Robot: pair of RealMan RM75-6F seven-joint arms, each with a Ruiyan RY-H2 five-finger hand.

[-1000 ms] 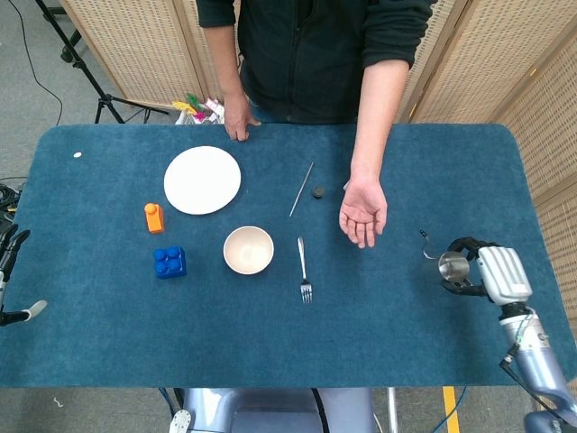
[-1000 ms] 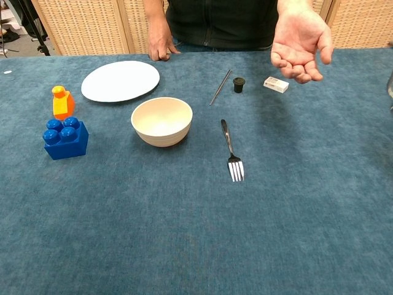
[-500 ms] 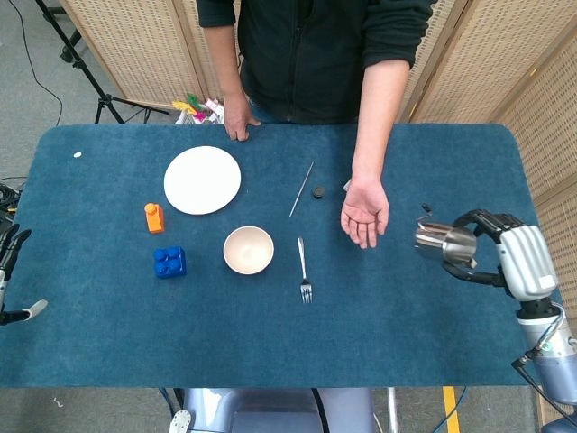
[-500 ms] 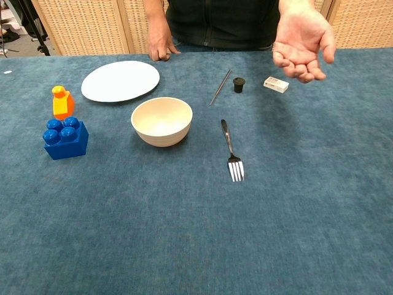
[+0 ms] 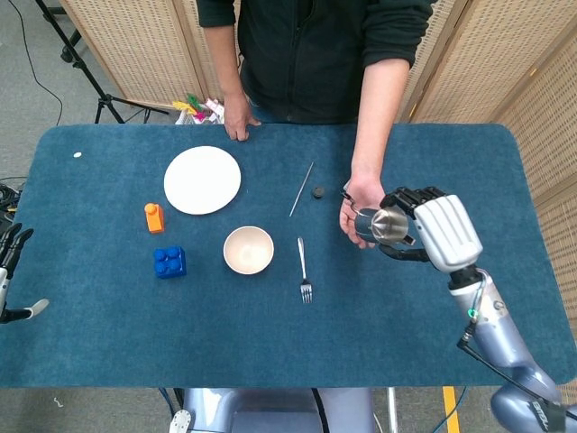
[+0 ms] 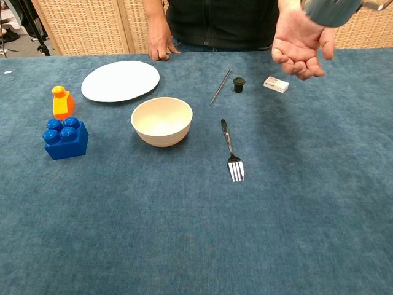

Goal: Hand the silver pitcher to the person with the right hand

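Nearest us, our left hand (image 5: pixel 11 271) hangs idle off the tabletop (image 5: pixel 108 316) edge, fingers apart and holding nothing. Farther out, our right hand (image 5: pixel 433 230) has its fingers wrapped around the silver pitcher (image 5: pixel 382 224), held aloft over the person's open palm (image 5: pixel 359 216). We judge the pitcher rigid, light and slick-walled, so the body grip suits it, leaving the rim and spout free for the person.

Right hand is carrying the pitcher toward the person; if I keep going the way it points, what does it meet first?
Most likely the person's open palm: the silver pitcher held by the right hand already overlaps it, though the height gap is unclear.
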